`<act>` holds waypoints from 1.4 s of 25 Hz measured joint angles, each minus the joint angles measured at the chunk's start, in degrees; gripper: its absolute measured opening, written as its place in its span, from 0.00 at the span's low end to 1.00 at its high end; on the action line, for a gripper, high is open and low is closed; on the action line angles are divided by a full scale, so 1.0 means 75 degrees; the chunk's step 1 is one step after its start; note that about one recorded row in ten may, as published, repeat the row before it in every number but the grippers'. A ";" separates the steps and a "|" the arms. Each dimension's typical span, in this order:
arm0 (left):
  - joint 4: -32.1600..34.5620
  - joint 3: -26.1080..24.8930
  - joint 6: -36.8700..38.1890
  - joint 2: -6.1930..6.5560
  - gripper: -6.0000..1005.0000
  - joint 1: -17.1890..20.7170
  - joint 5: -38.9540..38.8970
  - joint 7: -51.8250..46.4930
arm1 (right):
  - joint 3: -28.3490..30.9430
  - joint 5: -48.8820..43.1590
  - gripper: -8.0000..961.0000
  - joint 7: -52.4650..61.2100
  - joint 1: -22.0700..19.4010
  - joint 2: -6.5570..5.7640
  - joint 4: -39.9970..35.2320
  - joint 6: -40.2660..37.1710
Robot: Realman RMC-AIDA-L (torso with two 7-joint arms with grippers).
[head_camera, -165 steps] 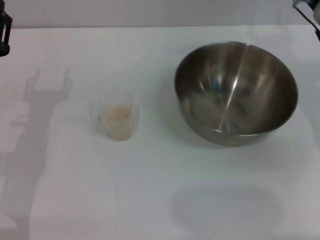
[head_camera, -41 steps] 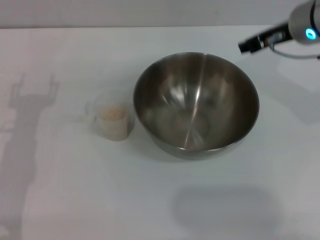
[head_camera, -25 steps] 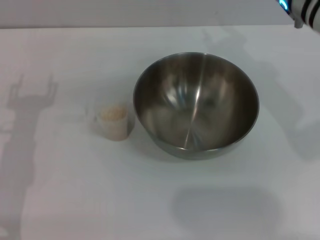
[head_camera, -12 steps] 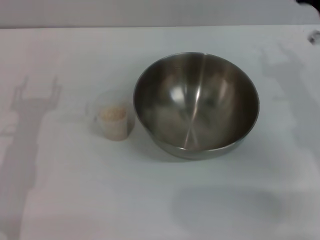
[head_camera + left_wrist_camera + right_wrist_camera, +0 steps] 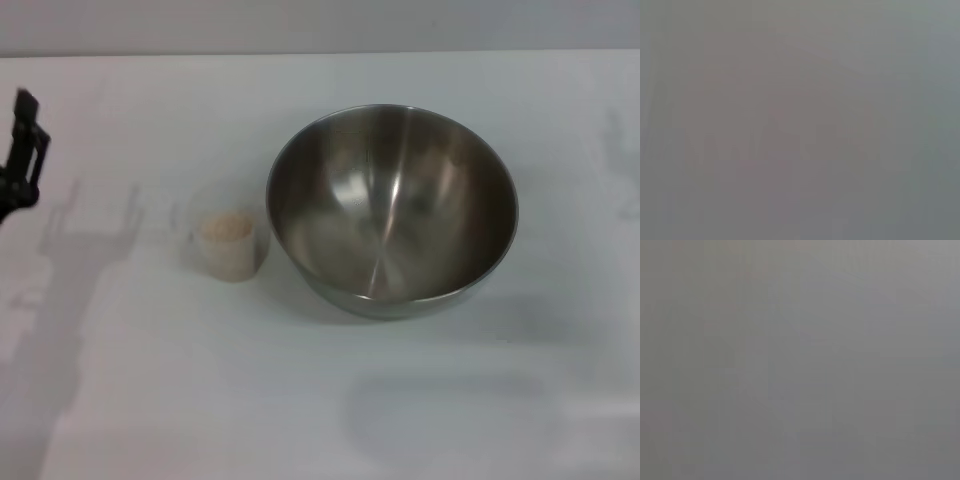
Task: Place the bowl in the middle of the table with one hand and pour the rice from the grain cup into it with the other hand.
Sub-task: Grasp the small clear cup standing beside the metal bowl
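My left gripper (image 5: 22, 150) shows only as a dark piece at the left edge of the head view, raised above the worktop (image 5: 320, 400). Whether it is spread or closed I cannot make out. My right arm is out of sight in every view.

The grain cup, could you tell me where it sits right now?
In the head view the grain cup stands on the table, just left of the bowl.
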 joint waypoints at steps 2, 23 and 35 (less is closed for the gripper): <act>-0.0013 0.0253 -0.0024 0.0003 0.71 0.0169 0.0000 -0.0008 | 0.0114 0.0003 0.50 0.0001 0.0133 0.0000 0.0163 -0.0009; -0.0025 0.1976 -0.1996 -0.0014 0.71 0.0316 0.0000 0.0025 | 0.0607 0.0016 0.50 0.0598 0.0651 -0.0015 0.0620 -0.0046; -0.0031 0.1996 -0.2624 -0.0026 0.71 -0.0107 -0.0001 0.0025 | 0.0576 0.0016 0.50 0.0605 0.0619 0.0009 0.0657 -0.0048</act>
